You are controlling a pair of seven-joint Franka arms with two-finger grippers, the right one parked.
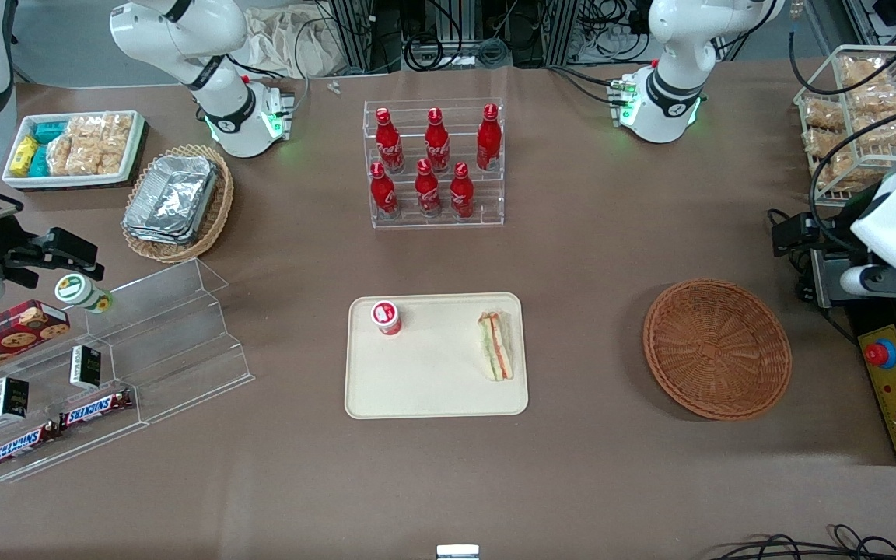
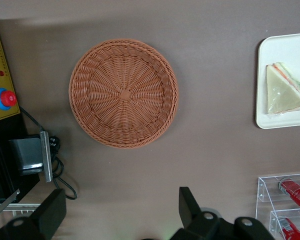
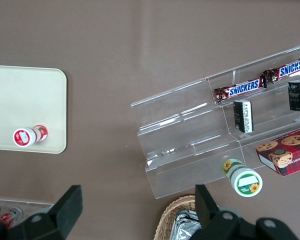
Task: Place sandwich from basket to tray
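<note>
Brown table (image 1: 588,257) before you shows the sandwich (image 1: 496,345) already on the tray (image 1: 432,389), the basket (image 1: 716,348) bare, and your gripper (image 2: 121,212), fingers spread and holding nothing, high above the table beside the basket.

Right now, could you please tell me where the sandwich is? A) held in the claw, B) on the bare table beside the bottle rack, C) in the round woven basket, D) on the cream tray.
D: the sandwich lies on the tray near the edge facing the basket, which holds nothing, while the claw hangs open above the table next to the basket.
</note>
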